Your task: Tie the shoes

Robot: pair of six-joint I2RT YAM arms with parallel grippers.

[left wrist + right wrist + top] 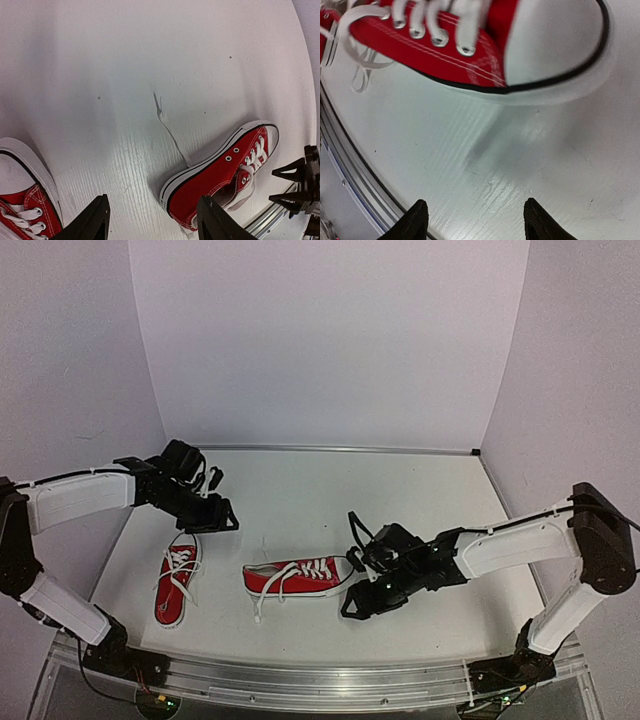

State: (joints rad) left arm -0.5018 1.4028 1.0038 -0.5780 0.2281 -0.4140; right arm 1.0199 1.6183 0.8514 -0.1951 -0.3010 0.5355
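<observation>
One red shoe (178, 588) lay near the table's (420, 490) front-left corner, and the other shoe (298, 577) mid-front, laces loose. The left tool (152, 212) and the right tool (475, 212) both gaped wide, holding nothing.

A lab test booth. Plain walls (330, 340) box in the white worktop (420, 490); an aluminium rail (320, 678) lines its near edge.

The left shoe (177, 585) and right shoe (298, 578) are red woven cloth with smooth white rubber toe caps (555, 40), cloth laces (252, 157) and shiny metal eyelets (439, 40). The white bench (400, 490) shows fine wood grain, softly glossy; its rail (320, 680) is brushed metal.
</observation>
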